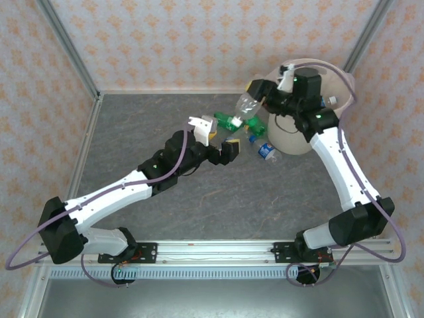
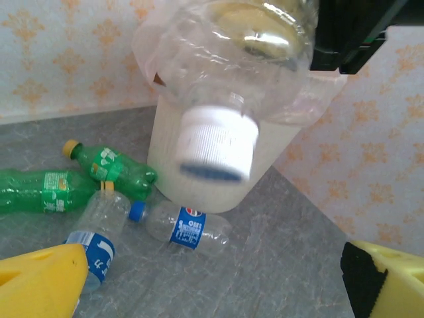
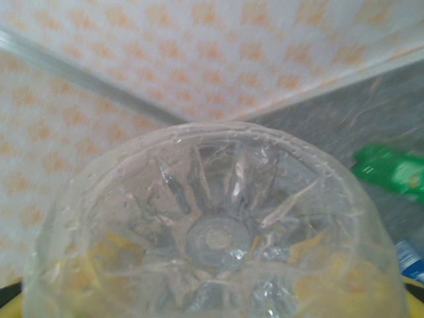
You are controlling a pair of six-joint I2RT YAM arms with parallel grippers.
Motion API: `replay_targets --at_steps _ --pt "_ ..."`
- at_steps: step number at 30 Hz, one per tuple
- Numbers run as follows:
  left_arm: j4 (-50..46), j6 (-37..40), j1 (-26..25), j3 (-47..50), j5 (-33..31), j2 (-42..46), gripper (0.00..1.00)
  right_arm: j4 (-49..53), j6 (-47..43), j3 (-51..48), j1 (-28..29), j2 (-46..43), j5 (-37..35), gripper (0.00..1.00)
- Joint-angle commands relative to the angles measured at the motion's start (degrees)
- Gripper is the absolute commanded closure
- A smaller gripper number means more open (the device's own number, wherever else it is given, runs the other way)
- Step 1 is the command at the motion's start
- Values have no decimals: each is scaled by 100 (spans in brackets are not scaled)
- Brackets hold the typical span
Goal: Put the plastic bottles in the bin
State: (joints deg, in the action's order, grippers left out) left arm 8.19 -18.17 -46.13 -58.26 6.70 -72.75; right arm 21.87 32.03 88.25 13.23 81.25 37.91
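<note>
Plastic bottle, clear and capped, tilts cap-down at the bin's nine o'clock, right gripper clamped on its base; left gripper gapes empty. Likely light, slick, crushable: hold the firmer base or neck.

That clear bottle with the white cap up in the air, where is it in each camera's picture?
Top external: clear bottle upper middle, left of the bin.
Left wrist: clear bottle top centre, cap toward camera, bin behind.
Right wrist: bottle's base, lower centre.
Landmark: the bin.
</note>
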Motion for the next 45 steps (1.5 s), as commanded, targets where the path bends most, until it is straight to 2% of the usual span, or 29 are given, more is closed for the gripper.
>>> replay_targets --at_steps 1,4,6,11,15,21,24,27,29,37,45 --pt "-10 -71 -17 139 -181 195 1 57 42 305 -571 -249 -436 46" --pt "-95 -98 -17 187 -252 263 1 387 -168 707 -1033 -159 -869 46" --pt "-146 -115 -19 217 -317 314 1 671 -272 1048 -1261 -76 -1424 46" --pt "-239 -143 -11 271 -430 435 1 863 -377 1635 -1672 100 -2285 44" --pt "-298 -168 -11 306 -455 487 1 968 -578 1901 -1760 286 -3220 44" --pt "-374 -179 -11 342 -518 566 1 1088 -880 2242 -1776 682 -3899 43" --pt "-379 -185 -15 376 -545 604 1 1176 -1037 2340 -1773 833 -4174 39" --pt "-435 -177 -16 359 -570 587 1 1312 -1221 2440 -1778 938 -4132 26" --pt "-467 -173 -18 331 -620 561 1 1418 -1293 2475 -1774 942 -4065 1" --pt "-408 -187 -12 270 -845 428 1 1312 -1419 1928 -1627 415 -3796 0" --pt "-432 -226 -4 157 -1059 231 1 1293 -1938 1576 -735 46 -3875 0"
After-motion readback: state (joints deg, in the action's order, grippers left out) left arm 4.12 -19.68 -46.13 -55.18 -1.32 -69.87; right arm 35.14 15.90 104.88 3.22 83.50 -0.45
